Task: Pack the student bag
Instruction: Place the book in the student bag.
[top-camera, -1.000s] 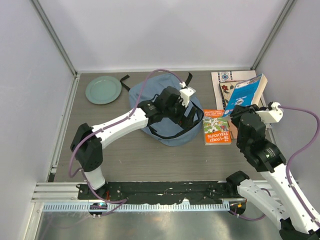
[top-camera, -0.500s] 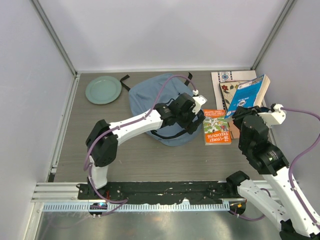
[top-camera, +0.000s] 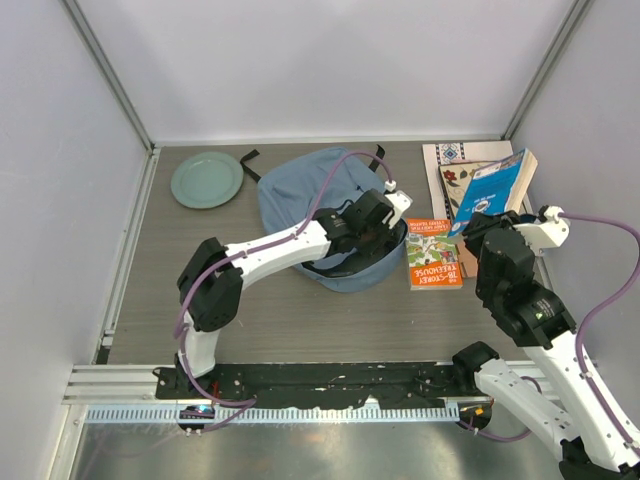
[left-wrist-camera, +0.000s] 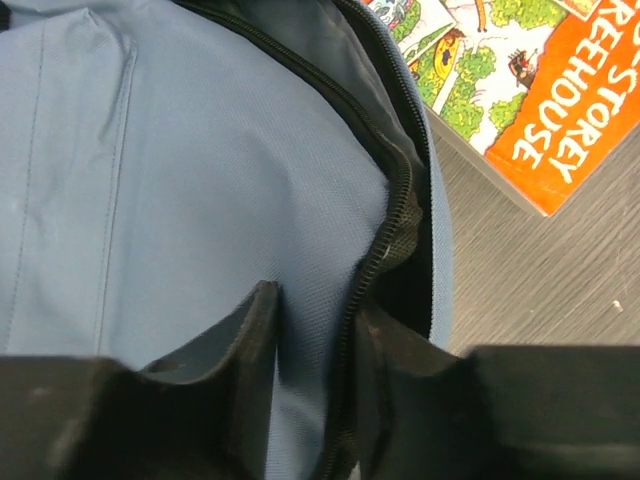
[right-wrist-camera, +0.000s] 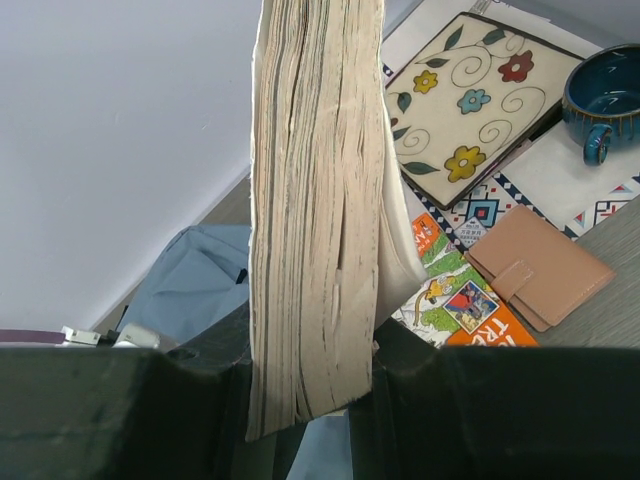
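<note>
The student bag (top-camera: 290, 195), a soft light-blue backpack, lies at mid-table with its dark zipper (left-wrist-camera: 395, 230) undone and the dark lining showing. My left gripper (top-camera: 375, 240) sits at the bag's right rim. In the left wrist view this gripper (left-wrist-camera: 312, 330) is closing on the blue fabric edge (left-wrist-camera: 180, 180) right beside the zipper. My right gripper (top-camera: 480, 222) hovers to the right of the bag, shut on a thick blue paperback (top-camera: 495, 185). That book's yellowed page block (right-wrist-camera: 315, 200) stands upright between the right gripper's (right-wrist-camera: 310, 400) jaws.
An orange picture book (top-camera: 432, 262) lies flat just right of the bag. Behind it is a floral-cover book (right-wrist-camera: 470, 95), and to its right a tan wallet (right-wrist-camera: 540, 265). A pale green plate (top-camera: 206, 180) rests at the back left. Walls enclose the table on three sides.
My left arm moved down at the bag's right rim, and its jaws began closing onto the fabric by the zipper. The right arm kept holding the paperback, almost unmoved.
</note>
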